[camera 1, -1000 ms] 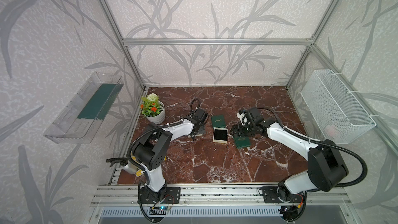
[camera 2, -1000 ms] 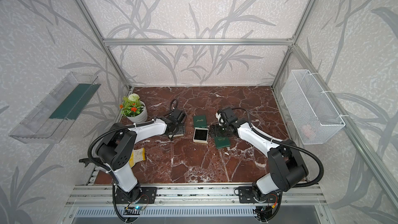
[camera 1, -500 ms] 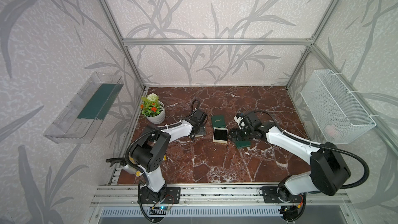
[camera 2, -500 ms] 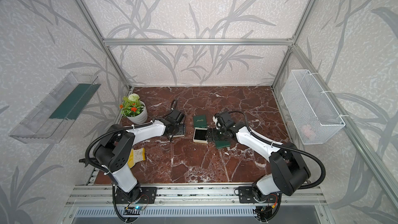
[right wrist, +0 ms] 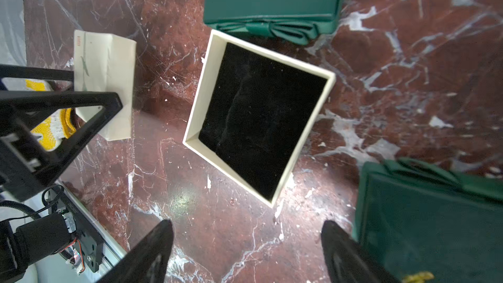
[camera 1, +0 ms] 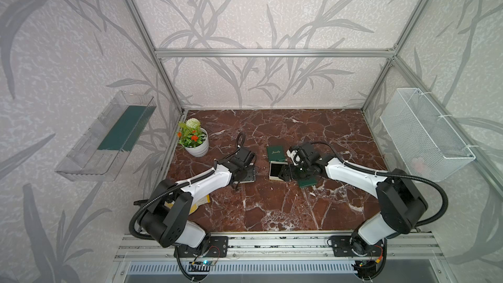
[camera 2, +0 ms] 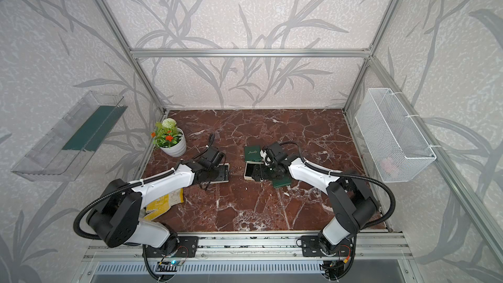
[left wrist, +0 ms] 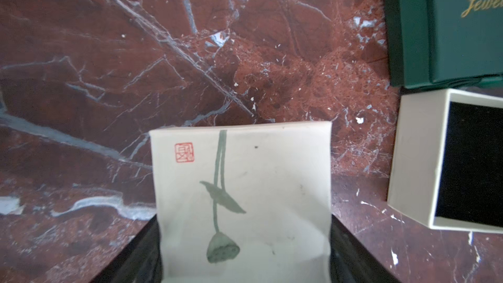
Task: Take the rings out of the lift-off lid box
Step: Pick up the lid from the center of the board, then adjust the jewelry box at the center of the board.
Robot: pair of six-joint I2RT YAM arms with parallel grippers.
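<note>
- Clamped on cream square cardboard lid with green lotus drawing (left wrist: 272, 164) at left gripper (left wrist: 245, 219). Jaws flush on both sides, lid low on red marble-pattern tabletop (camera 1: 272, 208).
- Spread wide and empty at right gripper (right wrist: 247, 240), poised by one edge of open cream cardboard box (right wrist: 203, 96). No contact seen.
- Lid off and set near box but apart from it, so opening step judged done.
- No rings visible in any view. Only black velvet lining (right wrist: 258, 121) with a faint crease. Maybe tucked in, too small to tell.
- Left to do, by judgement: find rings and lift them out. None seen on tabletop.
- Dark green jewellery box with gold script (camera 1: 276, 153) just beside open box. Second dark green box (camera 1: 307, 182) under right wrist.
- Left arm (camera 1: 206, 183) stretched low and forward.
- Right arm (camera 1: 351, 178) reaching toward centre, wrist pitched down at box.
</note>
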